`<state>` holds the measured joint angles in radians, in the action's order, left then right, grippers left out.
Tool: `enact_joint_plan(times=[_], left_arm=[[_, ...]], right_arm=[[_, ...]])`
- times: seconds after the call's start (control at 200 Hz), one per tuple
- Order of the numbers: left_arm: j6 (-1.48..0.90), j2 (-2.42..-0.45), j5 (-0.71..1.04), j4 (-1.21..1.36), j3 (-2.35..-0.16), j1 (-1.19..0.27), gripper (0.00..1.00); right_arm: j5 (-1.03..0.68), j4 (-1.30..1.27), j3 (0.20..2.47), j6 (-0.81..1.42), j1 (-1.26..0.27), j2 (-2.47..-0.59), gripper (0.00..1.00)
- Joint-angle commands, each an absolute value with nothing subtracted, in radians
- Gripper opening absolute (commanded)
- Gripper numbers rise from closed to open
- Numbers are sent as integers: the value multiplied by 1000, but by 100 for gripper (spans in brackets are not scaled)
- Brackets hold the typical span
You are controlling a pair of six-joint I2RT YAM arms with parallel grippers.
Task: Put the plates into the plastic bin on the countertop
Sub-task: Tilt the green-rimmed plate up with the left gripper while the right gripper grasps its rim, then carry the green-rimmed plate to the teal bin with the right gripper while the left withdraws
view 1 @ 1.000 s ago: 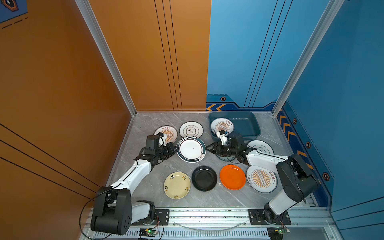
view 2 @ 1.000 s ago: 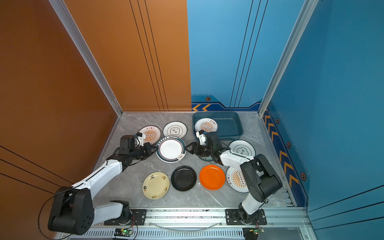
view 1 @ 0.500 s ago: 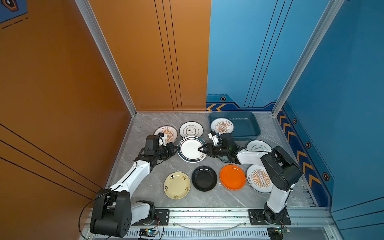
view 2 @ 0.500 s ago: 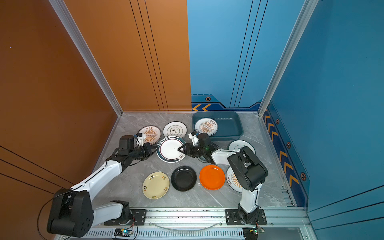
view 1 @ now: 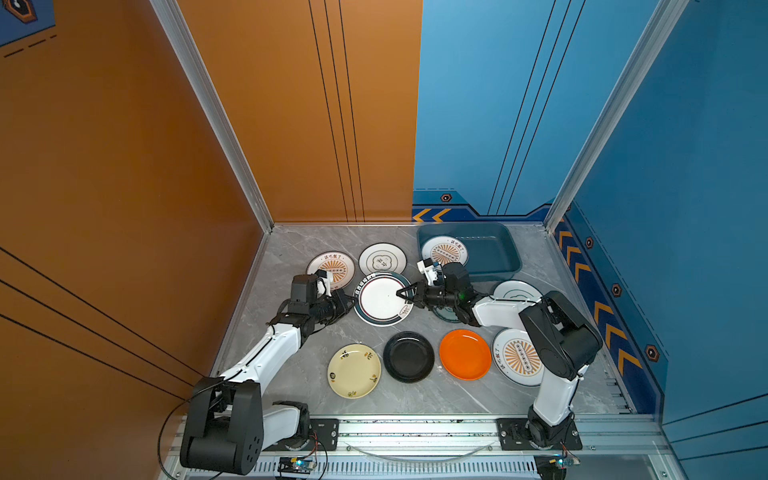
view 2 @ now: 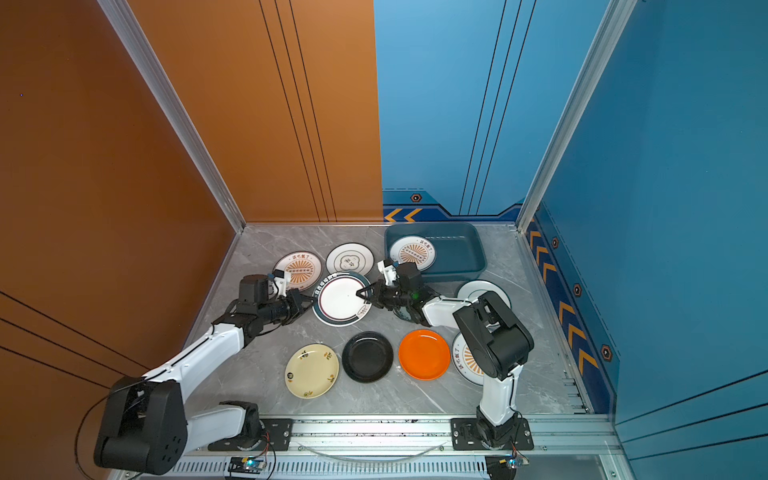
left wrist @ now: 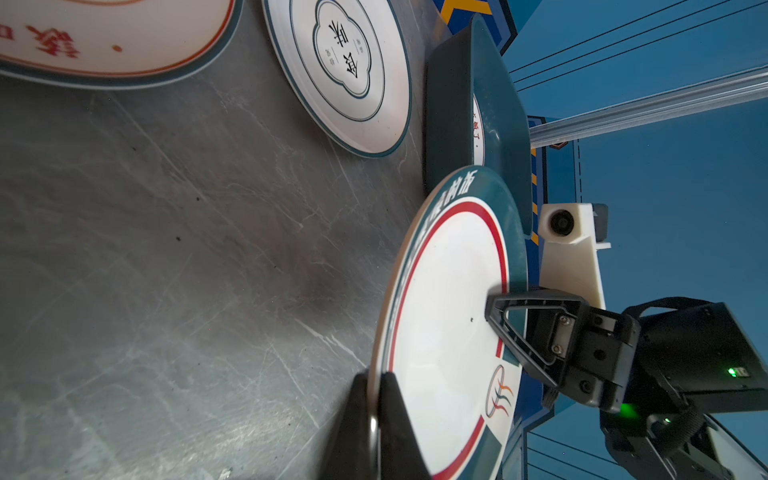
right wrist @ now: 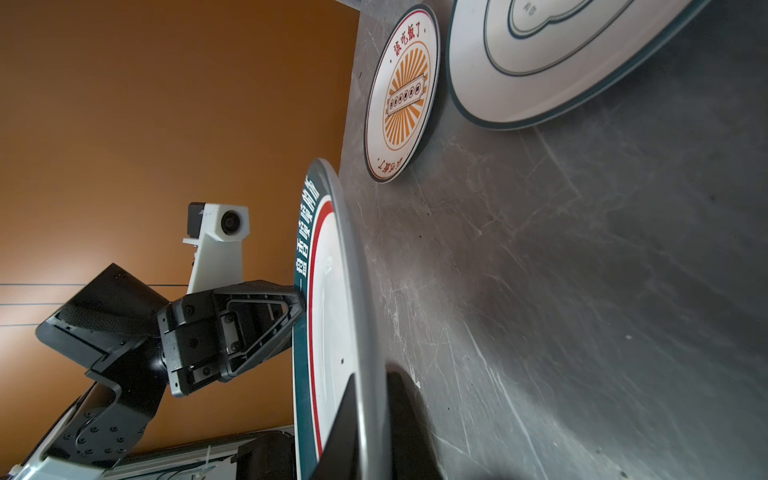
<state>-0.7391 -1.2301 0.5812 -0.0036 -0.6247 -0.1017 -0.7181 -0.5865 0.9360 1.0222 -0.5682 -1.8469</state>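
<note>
Marble countertop (view 1: 320, 343), left claw (view 1: 353, 305) and right claw (view 1: 401, 293) clamping teal-rimmed plate (view 1: 380, 297), plastic bin (view 1: 494, 253) near

Aloft over countertop (view 1: 415, 399): teal-rimmed plate (view 1: 380, 297); sunburst plate (view 1: 444, 251) inside bin (view 1: 492, 255).

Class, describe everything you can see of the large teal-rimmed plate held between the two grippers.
The teal-rimmed plate is round, shallow and glossy: white centre, thin red ring, broad teal band with white characters, small coloured emblem near one edge. The left gripper and right gripper are shut on opposite rims. It appears to hang slightly above the countertop.
</note>
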Motion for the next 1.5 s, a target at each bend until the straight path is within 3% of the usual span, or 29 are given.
enact_joint_plan(times=[0.0,0.1,0.28,0.345,0.375,0.571,0.916,1.492], left_arm=[[-697,-1212,589,-14,-633,-110,5],[-685,-1203,583,-31,-633,-110,21],[-630,-1159,525,-117,-634,-108,62],[-606,-1137,480,-156,-631,-107,84],[-600,-1127,455,-168,-627,-106,100],[-632,-1053,322,-160,-567,-71,98],[-696,-1125,321,-125,-544,38,98],[-739,-1149,337,-46,-488,188,98]], right_arm=[[-725,-570,965,974,-582,-1816,3],[-714,-486,987,936,-574,-1788,0],[-633,-139,1106,761,-540,-1715,0],[-604,-25,1162,709,-515,-1698,0],[-594,19,1185,690,-500,-1691,0],[-485,251,1339,630,-365,-1676,0],[-344,419,1612,611,-146,-1868,0],[-324,481,1836,600,-84,-2191,0]])
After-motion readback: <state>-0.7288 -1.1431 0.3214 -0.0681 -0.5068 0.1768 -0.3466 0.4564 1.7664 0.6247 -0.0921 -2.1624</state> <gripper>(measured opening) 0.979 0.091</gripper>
